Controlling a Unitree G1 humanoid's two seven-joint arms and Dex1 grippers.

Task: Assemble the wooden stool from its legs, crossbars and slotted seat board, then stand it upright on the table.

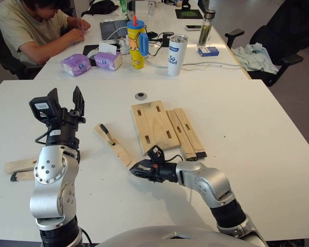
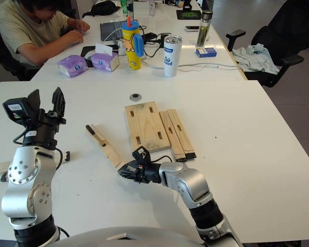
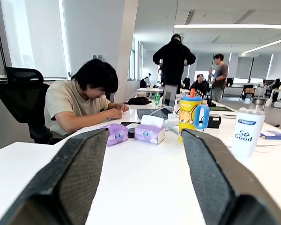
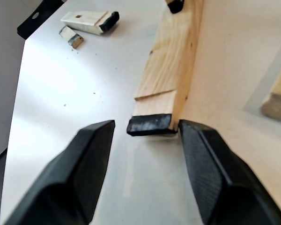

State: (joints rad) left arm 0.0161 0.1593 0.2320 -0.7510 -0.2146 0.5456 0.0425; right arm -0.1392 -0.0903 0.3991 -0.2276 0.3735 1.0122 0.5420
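The loose leg [image 1: 113,143] is laid diagonally on the table [image 1: 257,134], just beside the slotted seat board [image 1: 153,125] on its left; its black cap [image 4: 150,125] is turned toward the robot; a short black-tipped crossbar is already set in the leg's slot, so the work is judged to be past its opening step. The right gripper [image 1: 134,171] is held low over the table at that capped end; its fingers are spread, one to either side of the cap, with nothing pinched; whether one pad touches the cap cannot be told. Two further slats [image 1: 188,133] are laid flat close against the board's right edge; short pieces [image 1: 19,166] are left near the table's left edge, well apart from the rest. The left gripper [image 1: 66,101] is held raised above the table, spread and empty. For the next move, the cap should be brought deeper between the pads and the fingers closed across the leg's width; a shallow grip on a flat-lying piece is judged likely to slip.
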